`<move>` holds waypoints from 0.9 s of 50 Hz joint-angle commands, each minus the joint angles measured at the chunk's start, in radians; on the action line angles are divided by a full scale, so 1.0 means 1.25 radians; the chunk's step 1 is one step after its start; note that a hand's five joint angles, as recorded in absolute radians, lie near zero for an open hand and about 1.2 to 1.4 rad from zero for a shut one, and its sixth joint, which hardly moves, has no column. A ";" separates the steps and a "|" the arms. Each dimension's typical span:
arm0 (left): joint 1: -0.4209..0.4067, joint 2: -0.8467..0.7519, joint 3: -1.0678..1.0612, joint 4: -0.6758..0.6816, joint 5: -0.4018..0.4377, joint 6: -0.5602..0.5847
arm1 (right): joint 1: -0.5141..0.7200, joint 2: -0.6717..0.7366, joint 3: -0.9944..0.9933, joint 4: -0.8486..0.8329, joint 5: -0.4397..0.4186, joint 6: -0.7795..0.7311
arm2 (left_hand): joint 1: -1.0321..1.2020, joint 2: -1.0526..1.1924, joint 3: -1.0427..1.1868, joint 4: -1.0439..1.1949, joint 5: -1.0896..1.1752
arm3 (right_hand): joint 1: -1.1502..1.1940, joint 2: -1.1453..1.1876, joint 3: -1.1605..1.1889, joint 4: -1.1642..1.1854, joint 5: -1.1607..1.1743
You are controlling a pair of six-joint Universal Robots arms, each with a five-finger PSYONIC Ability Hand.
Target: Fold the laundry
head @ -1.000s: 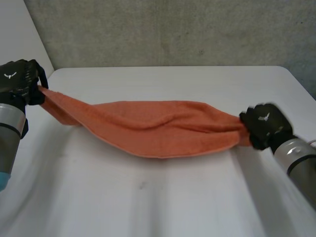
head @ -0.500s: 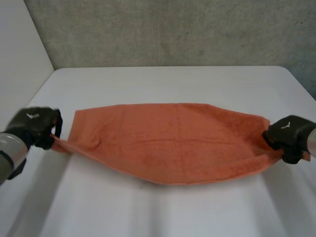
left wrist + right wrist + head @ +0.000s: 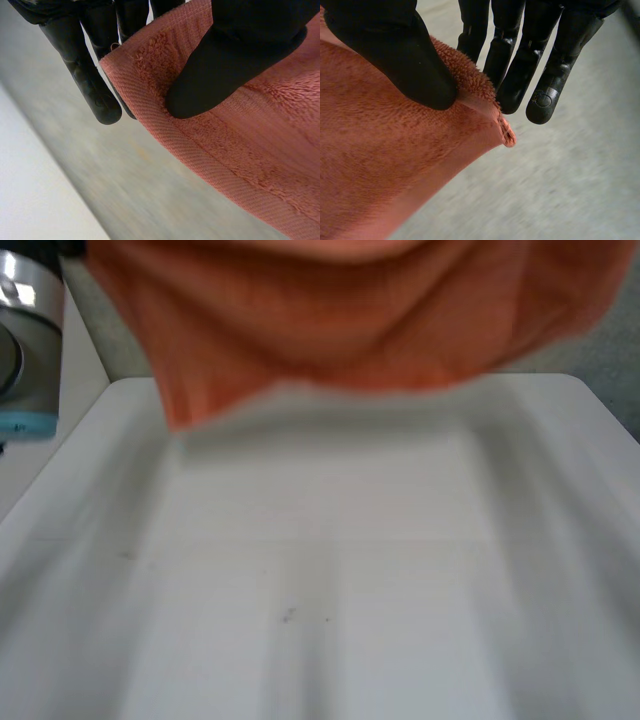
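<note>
The towel (image 3: 340,310) was low on the table (image 3: 330,590). Now it hangs high across the top of the frame. The left hand (image 3: 235,60) and right hand (image 3: 395,55) each pinch a corner, ready to fold.

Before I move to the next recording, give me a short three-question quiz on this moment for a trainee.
1. True or false: the orange towel lies flat on the white table.
2. Which part of the towel does the right hand pinch? A) a corner B) the middle C) no part at all
3. Fill in: the left hand presses the towel against its fingers with its ____.

Key: 1. False: both hands hold it up, hanging above the table. 2. A. 3. thumb.
</note>
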 commanded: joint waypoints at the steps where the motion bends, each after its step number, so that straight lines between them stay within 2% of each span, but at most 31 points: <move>1: 0.000 0.015 -0.079 0.044 -0.062 -0.070 | 0.009 -0.049 0.161 -0.012 -0.012 0.001 | 0.176 0.142 0.144 0.143 0.155 | 0.342 0.173 0.170 0.165 0.190; 7: 0.010 0.031 -0.208 0.042 -0.051 -0.114 | 0.000 -0.054 0.337 0.005 -0.078 0.001 | 0.176 0.142 0.144 0.143 0.155 | 0.342 0.173 0.170 0.165 0.190; 12: 0.010 0.012 -0.381 0.054 -0.015 -0.138 | 0.000 -0.053 0.534 0.008 -0.133 -0.003 | 0.176 0.142 0.144 0.143 0.155 | 0.342 0.173 0.170 0.165 0.190; 18: 0.006 -0.066 -0.465 0.079 0.015 -0.130 | 0.000 -0.026 0.630 0.008 -0.144 -0.005 | 0.176 0.142 0.144 0.143 0.155 | 0.342 0.173 0.170 0.165 0.190; 20: 0.006 -0.100 -0.491 0.075 0.017 -0.130 | -0.001 0.017 0.673 0.009 -0.144 -0.021 | 0.176 0.142 0.144 0.143 0.155 | 0.342 0.173 0.170 0.165 0.190; 26: 0.014 -0.094 -0.529 0.065 0.016 -0.130 | -0.001 0.020 0.714 0.009 -0.142 -0.051 | 0.176 0.142 0.144 0.143 0.155 | 0.342 0.173 0.170 0.165 0.190; 29: 0.034 -0.051 -0.559 0.044 0.016 -0.129 | -0.004 0.011 0.726 0.010 -0.138 -0.052 | 0.176 0.142 0.144 0.143 0.155 | 0.342 0.173 0.170 0.165 0.190; 32: 0.054 0.013 -0.590 0.007 0.016 -0.130 | -0.005 -0.024 0.735 0.030 -0.137 -0.053 | 0.176 0.142 0.144 0.143 0.155 | 0.342 0.173 0.170 0.165 0.190; 34: 0.060 0.041 -0.602 -0.017 0.016 -0.129 | -0.007 -0.082 0.730 0.110 -0.135 -0.061 | 0.176 0.142 0.144 0.143 0.155 | 0.342 0.173 0.170 0.165 0.190; 35: 0.067 0.068 -0.615 -0.048 0.016 -0.129 | -0.007 -0.083 0.730 0.111 -0.134 -0.061 | 0.176 0.142 0.144 0.143 0.155 | 0.342 0.173 0.170 0.165 0.190; 36: 0.075 0.099 -0.624 -0.090 0.016 -0.128 | -0.018 -0.106 0.725 0.170 -0.134 -0.070 | 0.176 0.142 0.144 0.143 0.155 | 0.342 0.173 0.170 0.165 0.190; 37: 0.075 0.099 -0.624 -0.091 0.016 -0.128 | -0.018 -0.106 0.725 0.171 -0.134 -0.070 | 0.176 0.142 0.144 0.143 0.155 | 0.342 0.173 0.170 0.165 0.190; 39: 0.099 0.176 -0.637 -0.204 0.012 -0.117 | -0.057 -0.143 0.706 0.308 -0.134 -0.105 | 0.176 0.142 0.144 0.143 0.155 | 0.342 0.173 0.170 0.165 0.190; 40: 0.099 0.176 -0.637 -0.205 0.012 -0.117 | -0.058 -0.143 0.706 0.308 -0.134 -0.105 | 0.176 0.142 0.144 0.143 0.155 | 0.342 0.173 0.170 0.165 0.190; 42: 0.147 0.248 -0.642 -0.342 0.015 -0.086 | -0.088 -0.189 0.688 0.460 -0.134 -0.168 | 0.176 0.142 0.144 0.143 0.155 | 0.342 0.173 0.170 0.165 0.190; 45: 0.173 0.287 -0.643 -0.399 0.020 -0.072 | -0.103 -0.210 0.684 0.533 -0.134 -0.208 | 0.176 0.142 0.144 0.143 0.155 | 0.342 0.173 0.170 0.165 0.190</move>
